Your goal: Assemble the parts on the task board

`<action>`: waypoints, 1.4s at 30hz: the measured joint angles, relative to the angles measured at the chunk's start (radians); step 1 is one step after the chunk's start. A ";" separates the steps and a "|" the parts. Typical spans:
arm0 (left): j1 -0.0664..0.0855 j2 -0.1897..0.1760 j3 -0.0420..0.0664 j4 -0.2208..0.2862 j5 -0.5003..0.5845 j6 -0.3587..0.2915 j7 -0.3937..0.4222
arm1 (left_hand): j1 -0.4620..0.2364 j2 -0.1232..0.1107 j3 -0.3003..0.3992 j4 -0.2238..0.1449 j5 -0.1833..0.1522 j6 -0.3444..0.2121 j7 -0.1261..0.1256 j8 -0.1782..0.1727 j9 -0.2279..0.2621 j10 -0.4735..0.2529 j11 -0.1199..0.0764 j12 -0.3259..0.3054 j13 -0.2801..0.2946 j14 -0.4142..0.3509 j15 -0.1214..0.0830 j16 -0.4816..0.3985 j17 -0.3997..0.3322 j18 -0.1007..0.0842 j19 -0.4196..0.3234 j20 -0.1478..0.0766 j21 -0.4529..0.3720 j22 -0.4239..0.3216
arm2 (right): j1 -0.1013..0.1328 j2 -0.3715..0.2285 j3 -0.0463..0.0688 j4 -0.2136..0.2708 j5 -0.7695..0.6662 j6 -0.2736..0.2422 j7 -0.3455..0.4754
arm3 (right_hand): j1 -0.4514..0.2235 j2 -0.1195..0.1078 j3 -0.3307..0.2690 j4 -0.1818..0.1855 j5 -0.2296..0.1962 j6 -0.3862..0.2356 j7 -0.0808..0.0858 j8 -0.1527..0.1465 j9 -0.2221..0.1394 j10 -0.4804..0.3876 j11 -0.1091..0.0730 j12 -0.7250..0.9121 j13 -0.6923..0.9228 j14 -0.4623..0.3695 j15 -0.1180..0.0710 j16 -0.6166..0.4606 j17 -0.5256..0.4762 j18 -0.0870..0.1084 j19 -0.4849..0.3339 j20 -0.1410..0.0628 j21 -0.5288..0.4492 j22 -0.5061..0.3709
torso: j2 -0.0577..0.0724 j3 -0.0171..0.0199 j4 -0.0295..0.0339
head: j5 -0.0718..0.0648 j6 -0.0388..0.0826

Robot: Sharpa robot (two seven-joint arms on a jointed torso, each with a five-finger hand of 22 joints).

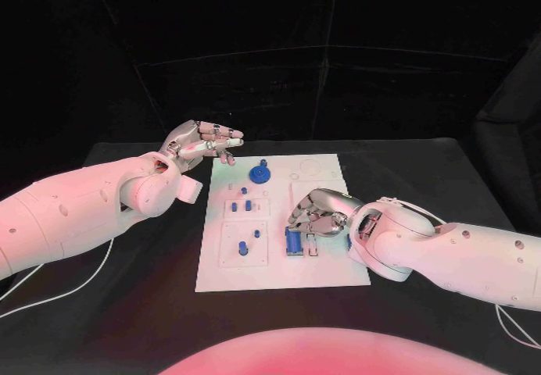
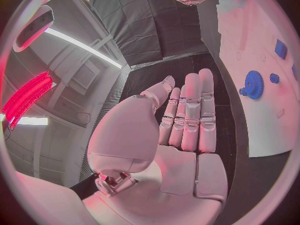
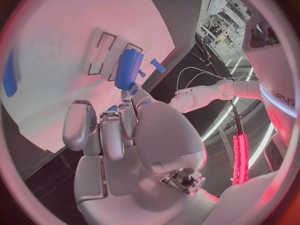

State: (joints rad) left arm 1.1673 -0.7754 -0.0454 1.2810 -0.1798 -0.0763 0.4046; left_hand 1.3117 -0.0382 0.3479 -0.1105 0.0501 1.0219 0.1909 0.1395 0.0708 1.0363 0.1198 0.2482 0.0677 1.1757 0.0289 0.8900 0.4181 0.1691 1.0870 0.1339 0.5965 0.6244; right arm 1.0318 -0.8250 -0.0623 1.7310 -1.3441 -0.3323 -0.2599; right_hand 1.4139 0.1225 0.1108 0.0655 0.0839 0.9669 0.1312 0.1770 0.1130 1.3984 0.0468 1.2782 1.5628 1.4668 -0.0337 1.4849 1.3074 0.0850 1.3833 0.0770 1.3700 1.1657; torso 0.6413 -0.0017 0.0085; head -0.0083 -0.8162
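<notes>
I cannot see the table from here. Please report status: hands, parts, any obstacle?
Left hand open, raised off the board's far left corner. Right hand at the blue block; grip unclear. Gear untouched. No obstacle seen.

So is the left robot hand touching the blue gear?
Apart. In the left wrist view, bare black table separates the left robot hand from the blue gear on the task board.

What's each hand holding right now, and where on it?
Left hand: nothing, fingers apart beside the board. Right hand: fingertips on the blue block, at its near end; a firm hold cannot be told.
</notes>
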 measured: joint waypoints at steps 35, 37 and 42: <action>0.000 -0.002 0.000 0.001 0.000 0.004 -0.006 | 0.000 0.000 0.000 0.000 0.000 0.000 0.000 0.000 0.000 -0.004 0.004 0.000 0.000 0.000 0.000 0.004 -0.002 0.000 0.000 0.000 0.000 -0.001 | 0.000 0.006 -0.001 -0.020 -0.002 -0.039 0.079 | -0.084 -0.134 0.058 -0.001 0.043 0.009 0.017 -0.051 -0.038 -0.005 0.005 -0.002 -0.289 -0.002 0.009 0.000 0.000 0.000 -0.005 0.005 0.000 -0.005 | 0.000 -0.0004 -0.0011 | 0.000 0.000; 0.000 -0.002 0.000 0.001 0.000 0.004 -0.006 | 0.000 0.000 0.000 0.000 0.000 0.000 0.000 0.000 0.000 -0.004 0.004 0.000 0.000 0.000 0.000 0.004 -0.002 0.000 0.000 0.000 0.000 -0.001 | 0.000 0.006 -0.001 -0.022 0.003 -0.052 0.113 | -0.072 -0.152 0.048 -0.012 0.058 0.003 0.017 -0.056 -0.041 -0.005 0.005 -0.002 -0.285 -0.002 0.009 0.000 0.000 0.000 -0.006 0.006 0.000 -0.005 | 0.000 -0.0004 -0.0012 | 0.000 0.001; 0.000 -0.001 0.000 0.000 0.000 0.005 -0.007 | 0.000 0.000 0.000 0.000 0.000 0.000 0.000 0.000 0.000 -0.004 0.004 0.000 0.000 0.000 0.000 0.004 -0.002 0.000 0.000 0.000 0.000 -0.001 | 0.000 -0.007 0.000 -0.026 0.004 -0.062 0.206 | -0.027 -0.184 0.050 -0.060 0.064 -0.014 0.004 -0.069 -0.044 -0.013 0.001 -0.006 -0.285 -0.002 0.009 0.004 0.000 0.000 -0.009 0.009 0.000 -0.005 | 0.000 -0.0004 -0.0017 | 0.000 0.002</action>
State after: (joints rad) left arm 1.1672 -0.7764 -0.0455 1.2810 -0.1798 -0.0712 0.3977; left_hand 1.3117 -0.0382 0.3478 -0.1104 0.0501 1.0219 0.1908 0.1395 0.0708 1.0326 0.1234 0.2481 0.0677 1.1757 0.0289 0.8940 0.4163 0.1691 1.0870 0.1339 0.5965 0.6237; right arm 1.0321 -0.8324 -0.0625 1.7052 -1.3404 -0.3939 -0.0541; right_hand 1.3874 -0.0616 0.1612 0.0057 0.1483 0.9526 0.1354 0.1076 0.0687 1.3851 0.0478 1.2721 1.2775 1.4651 -0.0248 1.4893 1.3077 0.0851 1.3742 0.0860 1.3700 1.1608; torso 0.6410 -0.0021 0.0068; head -0.0079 -0.8137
